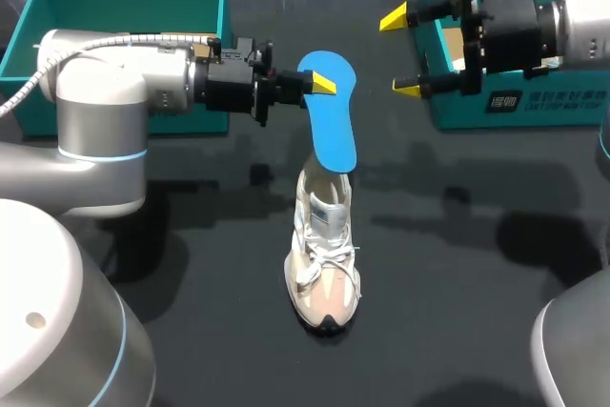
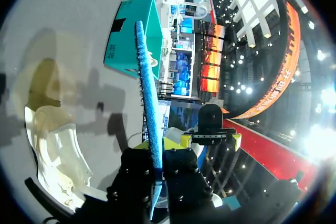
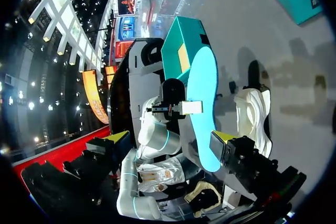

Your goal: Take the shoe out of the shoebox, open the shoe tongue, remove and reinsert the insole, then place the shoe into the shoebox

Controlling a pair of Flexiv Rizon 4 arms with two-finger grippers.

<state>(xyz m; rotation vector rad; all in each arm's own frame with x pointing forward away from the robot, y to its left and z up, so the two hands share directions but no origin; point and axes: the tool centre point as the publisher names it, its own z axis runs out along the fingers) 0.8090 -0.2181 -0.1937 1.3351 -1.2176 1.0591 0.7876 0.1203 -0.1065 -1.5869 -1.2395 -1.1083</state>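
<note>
Where the head view shows the blue insole (image 1: 335, 126) face-on, gripped near its top by the left end effector (image 1: 320, 83), its lower end at the opening of the shoe (image 1: 324, 269), the left wrist view shows only its thin edge between the closed-in fingers. The shoe stands on the dark worktop (image 1: 219, 254), outside the right teal box (image 1: 515, 111). The right end effector (image 1: 405, 54) hangs wide apart beside that box, holding nothing.

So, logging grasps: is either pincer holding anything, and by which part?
Left pincer pinches the blue insole near its upper end; right pincer holds nothing.
</note>
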